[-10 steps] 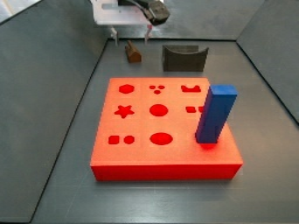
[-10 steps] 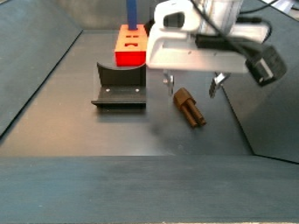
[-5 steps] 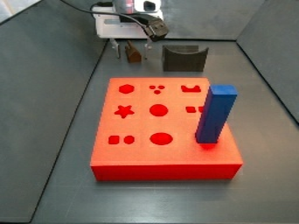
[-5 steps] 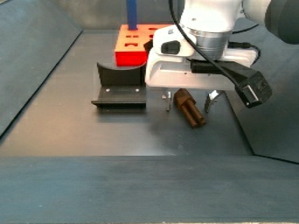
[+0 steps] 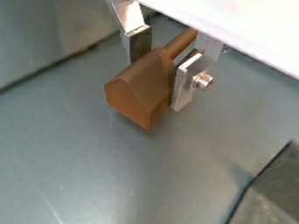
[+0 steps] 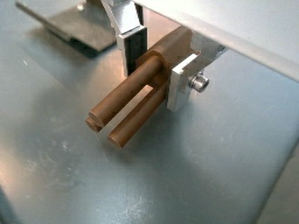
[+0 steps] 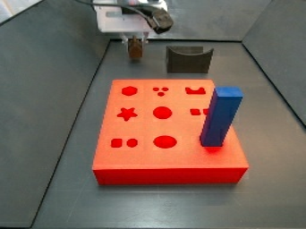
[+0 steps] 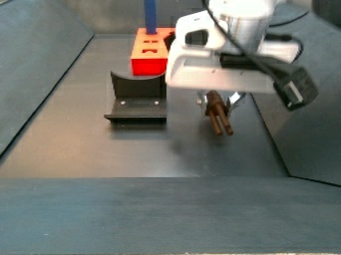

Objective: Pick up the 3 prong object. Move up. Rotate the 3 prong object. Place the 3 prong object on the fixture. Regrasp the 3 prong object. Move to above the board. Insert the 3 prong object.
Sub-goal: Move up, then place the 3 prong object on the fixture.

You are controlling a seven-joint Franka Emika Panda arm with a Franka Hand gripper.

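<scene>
In a side view, the fixture (image 8: 136,98) is seen at the left on the grey floor (image 8: 120,159), with its notch facing up. Behind it lies the board (image 8: 150,53), from which a blue block (image 8: 152,14) rises. To the right of the fixture, the claw (image 8: 216,100) is lowered close to the floor, and the peg (image 8: 214,117) is seen between its fingers, its lower end just clear of or touching the floor; which cannot be told.

In both wrist views the peg (image 5: 146,80) is gripped by the claw (image 5: 160,59): the silver fingers (image 5: 187,80) are pressed against its two flanks. The peg's prongs (image 6: 122,111) are seen pointing away from the claw (image 6: 153,67), over the floor. A corner of the fixture (image 6: 76,28) is visible beyond the fingers (image 6: 177,80).

In a side view from the far end, the board (image 7: 167,130) fills the middle of the floor (image 7: 48,125), with its star, circle and square holes on top. At its right edge the blue block (image 7: 220,116) stands upright. Behind the board, the claw (image 7: 134,43) is placed at the left with the peg (image 7: 135,50) held below it, well apart from the board. The fixture (image 7: 188,59) stands just to the right of the peg, near it but not touching.
</scene>
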